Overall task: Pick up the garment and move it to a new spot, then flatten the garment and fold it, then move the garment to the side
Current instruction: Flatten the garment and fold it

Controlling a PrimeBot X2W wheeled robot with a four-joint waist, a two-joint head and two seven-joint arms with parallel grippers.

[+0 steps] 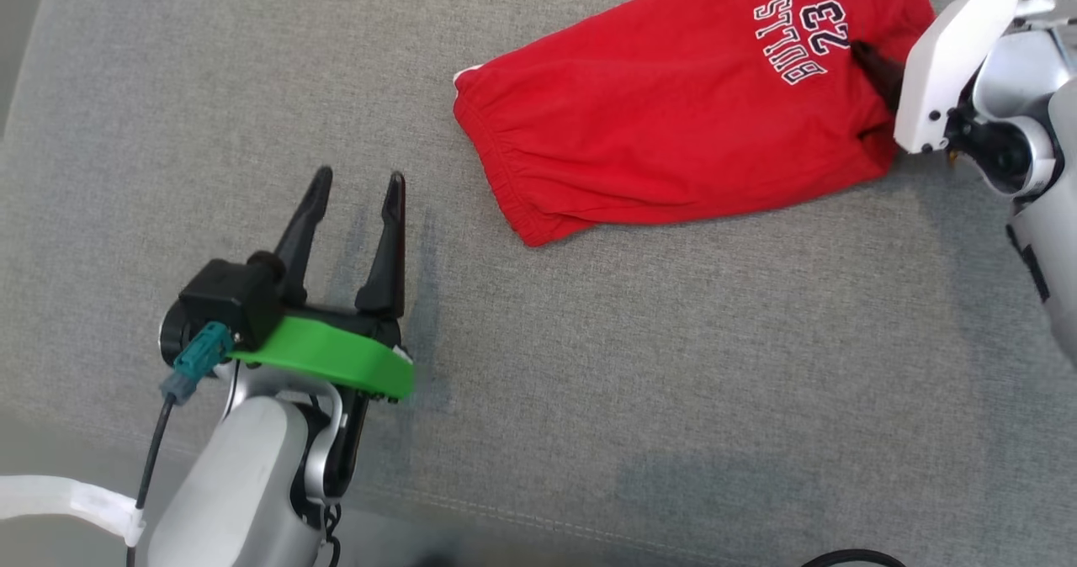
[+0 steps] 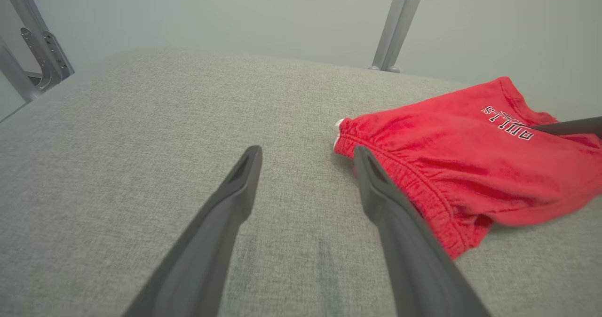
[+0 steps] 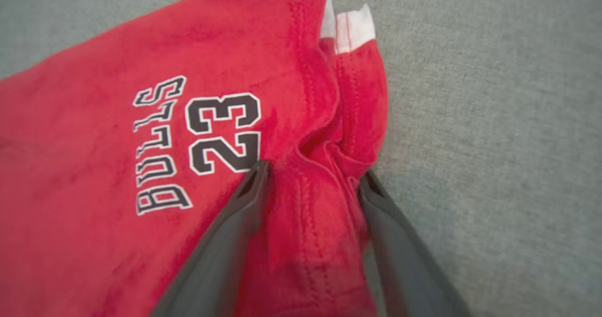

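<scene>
A red garment (image 1: 673, 121) is laid across the far right part of the grey cloth-covered worktop (image 1: 673, 365); it is seen to be a pair of shorts, with the gathered waistband (image 1: 505, 180) turned toward the middle of the worktop.

In the head view the left pincer (image 1: 359, 176) is held over bare worktop at the lower left, well apart from the garment. Its fingers are spread wide and nothing is held between them. A green collar (image 1: 336, 361) is fitted behind them.

From the left wrist view the left pincer (image 2: 305, 151) is shown with grey cloth between its tips, and the garment (image 2: 470, 176) is seen low and side-on just past the right-hand finger. Two metal posts (image 2: 397, 25) beyond the worktop are seen from this angle. One dark finger (image 2: 569, 126) of the other arm is seen lying on the red cloth.

The head view gives just one dark finger (image 1: 875, 69) of the right arm beside the print (image 1: 799, 37). The right wrist view supplies the detail: the right pincer (image 3: 315, 169) is set wide apart astride a raised ridge of the garment (image 3: 94, 166) near its hem, both tips against the cloth, which is not pinched. The print (image 3: 197, 138) is read as "BULLS 23", and a white patch (image 3: 350, 27) is exposed at the hem.
</scene>
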